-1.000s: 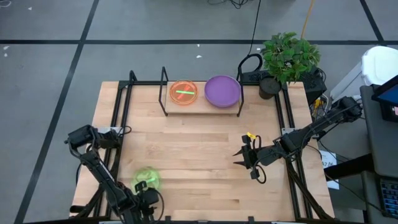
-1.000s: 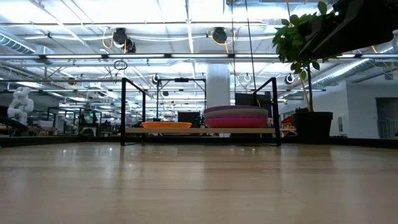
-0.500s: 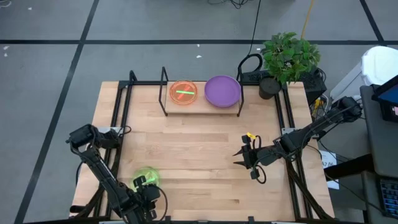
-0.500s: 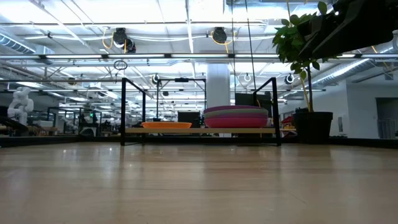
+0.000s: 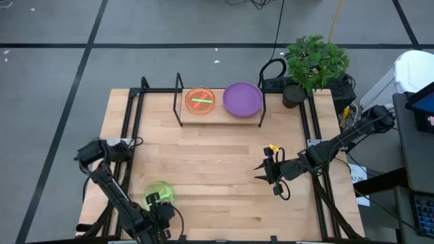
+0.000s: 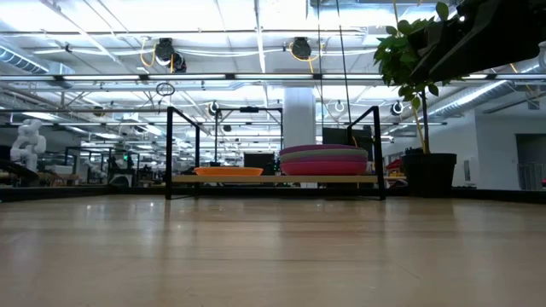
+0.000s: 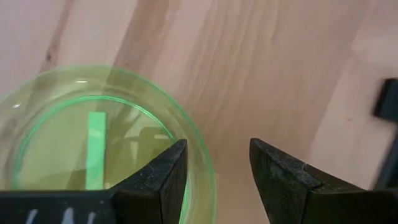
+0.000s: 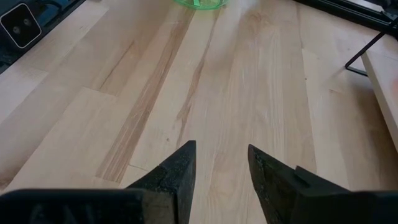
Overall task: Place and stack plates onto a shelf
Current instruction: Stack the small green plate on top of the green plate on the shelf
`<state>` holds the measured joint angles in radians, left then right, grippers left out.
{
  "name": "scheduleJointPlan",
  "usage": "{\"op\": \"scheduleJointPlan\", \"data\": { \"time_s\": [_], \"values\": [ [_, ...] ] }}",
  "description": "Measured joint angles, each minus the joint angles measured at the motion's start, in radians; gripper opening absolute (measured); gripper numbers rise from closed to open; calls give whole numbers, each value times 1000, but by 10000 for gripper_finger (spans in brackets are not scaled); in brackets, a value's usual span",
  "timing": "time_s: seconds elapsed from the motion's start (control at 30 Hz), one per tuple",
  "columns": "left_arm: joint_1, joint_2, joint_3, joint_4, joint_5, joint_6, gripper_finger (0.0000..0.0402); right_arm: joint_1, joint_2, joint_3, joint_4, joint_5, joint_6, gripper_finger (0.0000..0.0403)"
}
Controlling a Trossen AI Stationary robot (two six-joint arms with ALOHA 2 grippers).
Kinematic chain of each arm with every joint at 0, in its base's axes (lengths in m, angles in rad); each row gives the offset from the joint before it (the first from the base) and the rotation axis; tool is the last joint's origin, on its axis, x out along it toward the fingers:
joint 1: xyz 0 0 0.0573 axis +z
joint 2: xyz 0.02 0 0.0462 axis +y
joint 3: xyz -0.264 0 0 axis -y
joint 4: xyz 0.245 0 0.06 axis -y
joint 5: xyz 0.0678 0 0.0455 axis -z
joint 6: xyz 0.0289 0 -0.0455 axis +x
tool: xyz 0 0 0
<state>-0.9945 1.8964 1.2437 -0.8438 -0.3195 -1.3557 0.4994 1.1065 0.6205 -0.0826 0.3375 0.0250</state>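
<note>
Now, green plate (image 5: 160, 194): near the table's 7 o'clock corner, flat, rim between my spread fingers.
My left gripper (image 7: 214, 165): open; sink it squarely, pinch the rim, lift level.
Shelf (image 5: 218, 114): at 12 o'clock, orange plate waiting.
Right gripper (image 8: 221, 162): parted, idle at 4 o'clock.

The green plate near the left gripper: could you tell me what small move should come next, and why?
Probably a short descent of the left gripper and then closing on the rim of the green plate. Its fingers are open and straddle that rim, one over the plate, one over bare table, and the plate lies flat, ungripped. The right gripper waits open mid-table.
</note>
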Motion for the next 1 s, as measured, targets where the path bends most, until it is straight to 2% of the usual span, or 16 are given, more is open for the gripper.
{"op": "scheduleJointPlan", "data": {
  "time_s": [0.23,0.53,0.8,1.0],
  "values": [
    [-7,70,1,5,1,-34,177,0,0,0,0,0,0,128],
    [-9,86,4,3,-14,-43,175,0,0,0,2,0,0,128],
    [-10,88,4,-11,-3,-97,110,0,0,0,2,0,0,128],
    [-8,89,1,2,-3,-70,100,0,0,0,2,0,0,128]
  ]
}}
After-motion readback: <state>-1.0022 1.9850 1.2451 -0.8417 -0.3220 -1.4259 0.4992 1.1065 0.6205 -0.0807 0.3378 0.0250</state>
